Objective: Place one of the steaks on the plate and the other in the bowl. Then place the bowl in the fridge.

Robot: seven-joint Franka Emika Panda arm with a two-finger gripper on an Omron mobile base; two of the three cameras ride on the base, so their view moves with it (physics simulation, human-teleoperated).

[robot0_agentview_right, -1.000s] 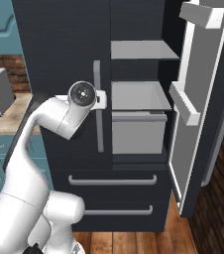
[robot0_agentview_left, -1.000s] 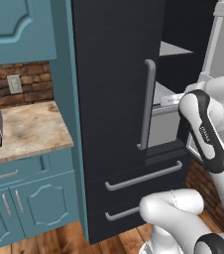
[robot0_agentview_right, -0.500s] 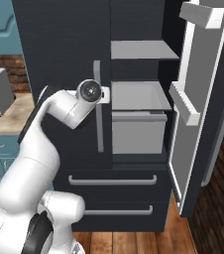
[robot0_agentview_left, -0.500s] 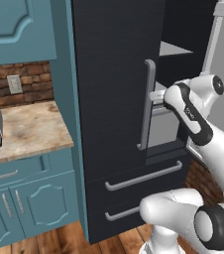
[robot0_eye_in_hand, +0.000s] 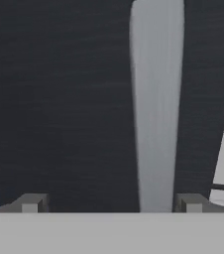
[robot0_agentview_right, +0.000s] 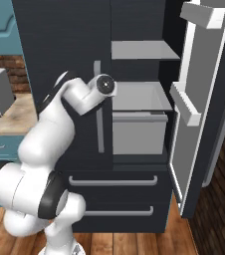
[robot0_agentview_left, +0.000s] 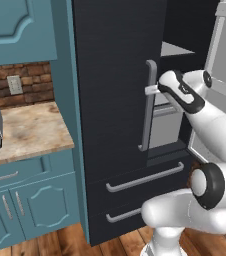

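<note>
Since a second ago my white arm swings left, off the open compartment toward the tall black fridge's long grey bar handle at frame centre. My gripper spreads its jaws wide, empty. Steaks, plate, bowl: I cannot tell where, so progress is unclear.

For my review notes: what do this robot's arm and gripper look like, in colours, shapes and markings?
The arm is glossy white, built of rounded, bulging segments with dark grey to black rings at the joints. One segment near the wrist bears a black band with small white lettering, too small to read. A round dark cap marks one joint. The gripper ends in two small, blocky grey fingertips. No cables show.
</note>
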